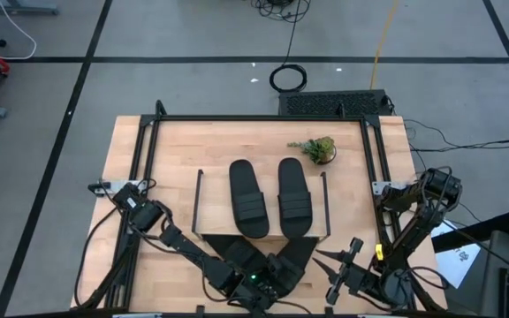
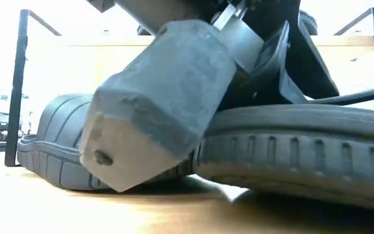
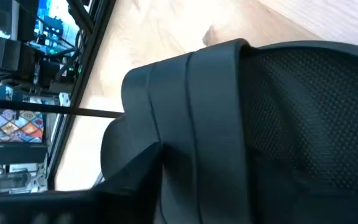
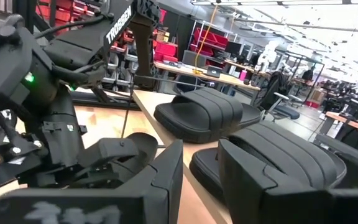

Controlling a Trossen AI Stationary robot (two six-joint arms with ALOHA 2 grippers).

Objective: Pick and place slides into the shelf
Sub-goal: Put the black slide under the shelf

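Two black ribbed-strap slide sandals (image 1: 269,197) lie side by side on the light wooden top board of the low wire-framed shelf (image 1: 210,190), long axes running 12 to 6 o'clock. Two more black slides (image 1: 268,258) sit at the table's 6 o'clock edge.

The left gripper (image 1: 256,281) is down on these, nearer than the right gripper (image 1: 343,269), which waits at 5 o'clock with fingers parted, empty. From the loose slides the shelf lies toward 12 o'clock.

The left wrist view shows a strap (image 3: 197,124) right at the fingers; whether they are closed on it I cannot tell. The low view shows a slide's ribbed sole edge (image 2: 291,156) touching the table.
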